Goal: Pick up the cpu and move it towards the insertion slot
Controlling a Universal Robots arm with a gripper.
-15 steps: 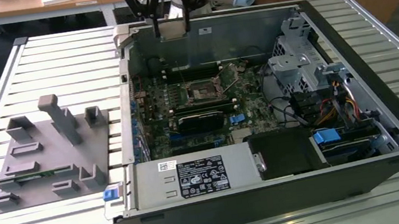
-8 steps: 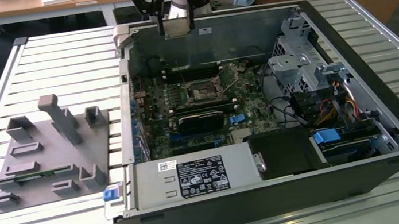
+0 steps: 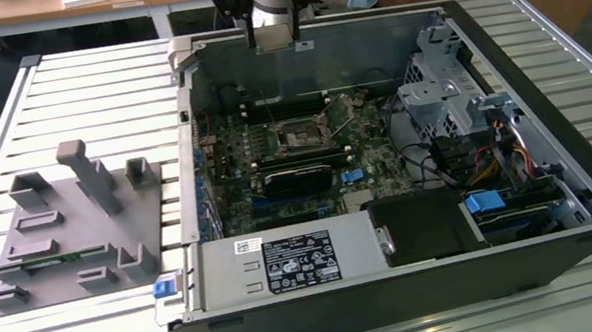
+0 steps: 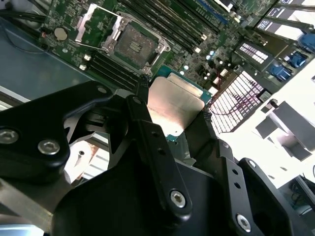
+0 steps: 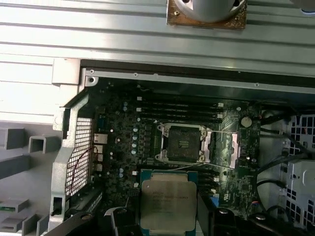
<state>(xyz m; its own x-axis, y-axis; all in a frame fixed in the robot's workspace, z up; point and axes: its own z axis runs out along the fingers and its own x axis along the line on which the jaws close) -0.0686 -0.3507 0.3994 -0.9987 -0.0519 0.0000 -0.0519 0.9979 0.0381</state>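
1. Nearest the camera in the second wrist view, the black hand takes up the lower half of the frame, its two fingers closed on opposite edges of the cpu, which is held clear of the board.
2. In the first wrist view the cpu sits at the lower centre of the frame, silvery top facing the camera, blue-green rim visible around it.
3. Just beyond it on the green motherboard lies the insertion slot, at the middle of the frame, its shiny frame open around a dark centre, with the hinged retention plate folded out beside it.
4. In the exterior view the slot is near the centre of the open computer case, which rests on the slatted surface; the arm hangs at the upper middle of the frame, over the case's far wall.
5. Judgement: the chip is lifted but not yet over the socket. To do this well, keep it level, travel along a straight line to the slot, stay above the memory slots between them, and keep the chip's edges square to the frame.
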